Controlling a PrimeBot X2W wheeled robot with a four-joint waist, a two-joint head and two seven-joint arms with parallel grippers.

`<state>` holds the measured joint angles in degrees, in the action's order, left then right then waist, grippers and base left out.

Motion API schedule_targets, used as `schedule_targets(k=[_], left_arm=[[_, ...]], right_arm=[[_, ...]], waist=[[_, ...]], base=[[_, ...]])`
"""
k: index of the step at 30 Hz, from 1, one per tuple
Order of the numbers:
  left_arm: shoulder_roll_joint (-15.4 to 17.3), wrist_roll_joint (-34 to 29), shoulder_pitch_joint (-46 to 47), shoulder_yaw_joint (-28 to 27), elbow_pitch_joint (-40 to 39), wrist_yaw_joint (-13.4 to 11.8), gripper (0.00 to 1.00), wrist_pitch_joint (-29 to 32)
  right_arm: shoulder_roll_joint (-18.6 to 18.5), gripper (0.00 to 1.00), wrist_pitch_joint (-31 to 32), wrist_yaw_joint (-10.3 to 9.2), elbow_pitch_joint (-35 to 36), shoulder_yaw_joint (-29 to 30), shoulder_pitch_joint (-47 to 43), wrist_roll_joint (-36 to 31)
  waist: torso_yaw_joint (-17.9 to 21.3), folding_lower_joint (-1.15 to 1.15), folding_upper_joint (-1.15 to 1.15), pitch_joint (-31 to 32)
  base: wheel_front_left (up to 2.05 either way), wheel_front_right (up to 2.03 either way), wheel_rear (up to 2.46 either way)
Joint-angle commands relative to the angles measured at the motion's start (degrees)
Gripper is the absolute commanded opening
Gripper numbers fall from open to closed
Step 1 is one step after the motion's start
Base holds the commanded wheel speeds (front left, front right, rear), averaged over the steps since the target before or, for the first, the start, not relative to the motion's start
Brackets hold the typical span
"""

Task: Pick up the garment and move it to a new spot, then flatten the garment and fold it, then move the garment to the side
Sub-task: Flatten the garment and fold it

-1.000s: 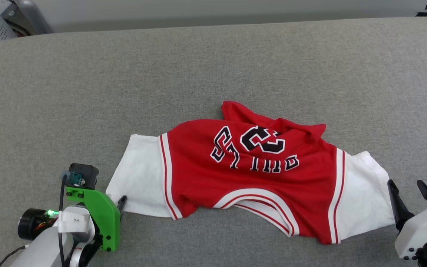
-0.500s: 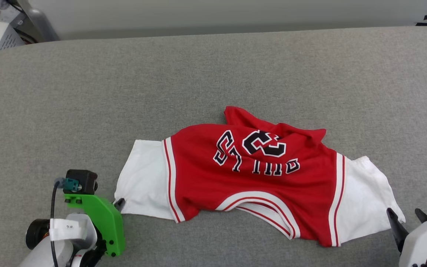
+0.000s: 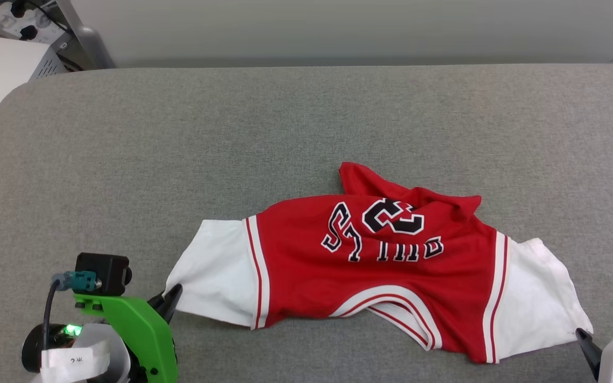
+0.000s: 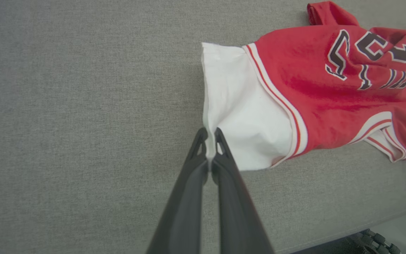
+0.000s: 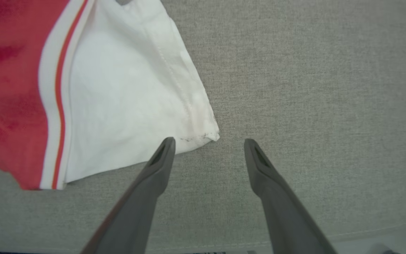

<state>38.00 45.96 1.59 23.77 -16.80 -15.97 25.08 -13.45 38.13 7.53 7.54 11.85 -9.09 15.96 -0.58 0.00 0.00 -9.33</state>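
Clearly, left pincer (image 4: 209, 133) pinches sleeve of the garment (image 4: 330, 91).

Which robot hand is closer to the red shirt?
Left. The left gripper is shut on the shirt, pinching the edge of its white sleeve. The right gripper is open just off the other sleeve's corner, not touching it.

The red jersey T-shirt with white sleeves (image 3: 381, 276) is soft, matt knit cloth; its black print (image 3: 383, 234) looks smooth. Beneath the T-shirt, the grey padded surface (image 3: 285, 133) is coarse, matt woven fabric. Left of the T-shirt, the green bracket (image 3: 141, 330) is smooth plastic, and the left gripper (image 4: 210, 131) has matt dark fingers (image 4: 189, 201).
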Motion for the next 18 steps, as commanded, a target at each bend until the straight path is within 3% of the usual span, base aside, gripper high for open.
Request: schedule_targets(k=[1, 18], left_arm=[[0.64, 0.19, -0.91, -0.06, -0.89, -0.62, 0.0, 0.47], [0.74, -0.97, 0.84, 1.41, -3.2, -0.97, 0.0, 1.96]], right_arm=[[-0.09, 1.0, 0.57, -0.04, -0.71, 0.24, 1.25, 0.36], [-0.16, 1.0, 0.61, -0.04, -12.12, -2.17, 5.93, -0.56]], waist=[[-0.54, 0.0, 0.0, -0.55], [-3.07, 0.0, 0.0, -3.24]], base=[[0.0, 0.0, 0.0], [0.0, 0.0, 0.0]])
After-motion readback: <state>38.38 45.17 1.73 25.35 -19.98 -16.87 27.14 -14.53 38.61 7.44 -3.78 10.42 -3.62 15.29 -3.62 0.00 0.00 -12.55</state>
